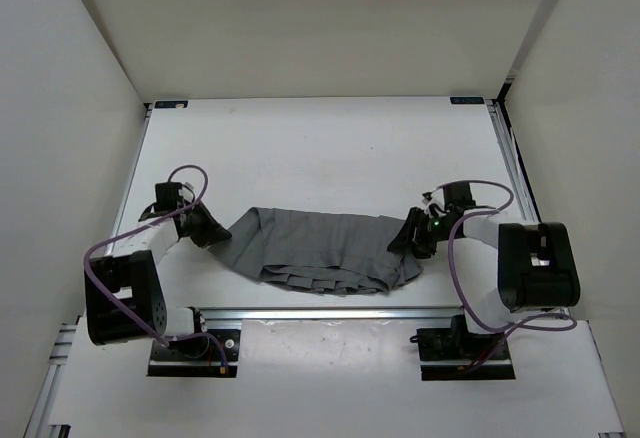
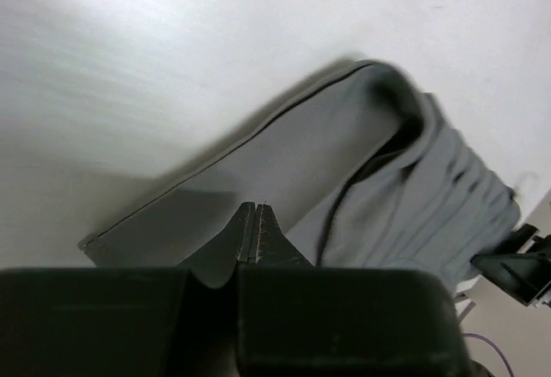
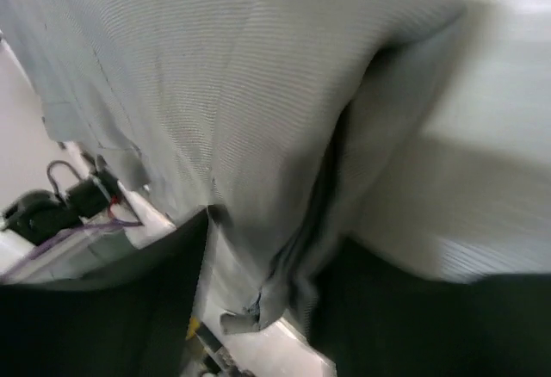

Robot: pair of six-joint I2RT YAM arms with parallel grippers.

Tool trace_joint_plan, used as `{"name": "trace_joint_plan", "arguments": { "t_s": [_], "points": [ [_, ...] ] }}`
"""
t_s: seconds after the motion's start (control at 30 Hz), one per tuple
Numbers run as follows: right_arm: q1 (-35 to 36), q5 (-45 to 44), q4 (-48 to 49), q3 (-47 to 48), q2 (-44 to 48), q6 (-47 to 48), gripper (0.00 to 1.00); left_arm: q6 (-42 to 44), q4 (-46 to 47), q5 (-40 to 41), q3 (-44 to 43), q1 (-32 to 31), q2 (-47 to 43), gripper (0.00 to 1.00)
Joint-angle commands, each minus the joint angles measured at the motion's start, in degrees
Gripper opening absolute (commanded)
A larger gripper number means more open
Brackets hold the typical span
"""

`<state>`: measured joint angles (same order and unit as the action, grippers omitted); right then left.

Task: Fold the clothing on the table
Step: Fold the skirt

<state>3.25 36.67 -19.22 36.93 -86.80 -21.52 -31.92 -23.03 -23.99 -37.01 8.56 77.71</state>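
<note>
The clothing (image 1: 320,248), a dark grey pleated skirt, lies in a long band across the near part of the white table (image 1: 320,148). My left gripper (image 1: 208,228) sits at its left end. In the left wrist view its tips (image 2: 256,209) are pressed together down on the grey fabric (image 2: 344,162), close to the band's edge. My right gripper (image 1: 410,240) is at the right end. The right wrist view shows it (image 3: 258,308) open, straddling a bunched fold of the skirt (image 3: 215,76), with bare table (image 3: 516,50) beyond.
A metal rail (image 1: 330,313) runs along the near edge just below the skirt, and another (image 1: 505,158) down the right side. White walls enclose the table on three sides. Purple cables (image 1: 190,173) loop off both arms.
</note>
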Motion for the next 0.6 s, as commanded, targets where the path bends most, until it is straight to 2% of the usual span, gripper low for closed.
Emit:
{"name": "trace_joint_plan", "arguments": {
  "t_s": [0.0, 0.03, 0.07, 0.1, 0.13, 0.3, 0.4, 0.47, 0.57],
  "points": [
    [2.55, 4.82, 7.70, -2.91, -0.91, -4.57, 0.48, 0.11, 3.06, 2.02, 3.44, -0.03, -1.34, 0.00],
    [3.08, 5.08, 8.32, -3.09, -0.30, -5.28, 0.29, -0.07, 3.68, 2.28, 4.75, -0.47, -1.34, 0.00],
    [3.08, 5.69, 9.80, -3.52, -0.21, -6.51, 0.20, -0.42, 4.30, 2.02, 5.37, -0.99, -1.51, 0.00],
    [2.73, 5.70, 10.08, -3.96, 0.14, -7.30, 0.06, -0.68, 4.74, 2.36, 5.90, -2.13, -1.16, 0.00],
    [2.30, 5.52, 9.91, -3.71, 0.75, -7.05, 0.00, -0.86, 5.09, 3.06, 5.99, -3.71, -0.99, 0.00],
    [-3.06, 0.44, -0.09, 0.68, 1.28, -0.82, 0.00, -3.40, 6.84, 4.30, 7.31, -11.53, 0.42, 0.00],
    [-6.67, -4.04, -7.47, 4.98, 0.50, 4.10, 0.00, -6.56, 9.31, 4.13, 7.48, -18.82, 1.30, 0.00],
    [-9.30, -6.85, -10.55, 8.93, 0.67, 7.09, 0.00, -9.28, 12.29, 3.60, 7.39, -25.84, 2.70, 0.00],
    [-10.28, -9.15, -15.75, 14.64, 1.20, 9.03, 0.00, -11.58, 14.59, 3.51, 5.65, -31.65, 5.42, 0.00]
  ]
}}
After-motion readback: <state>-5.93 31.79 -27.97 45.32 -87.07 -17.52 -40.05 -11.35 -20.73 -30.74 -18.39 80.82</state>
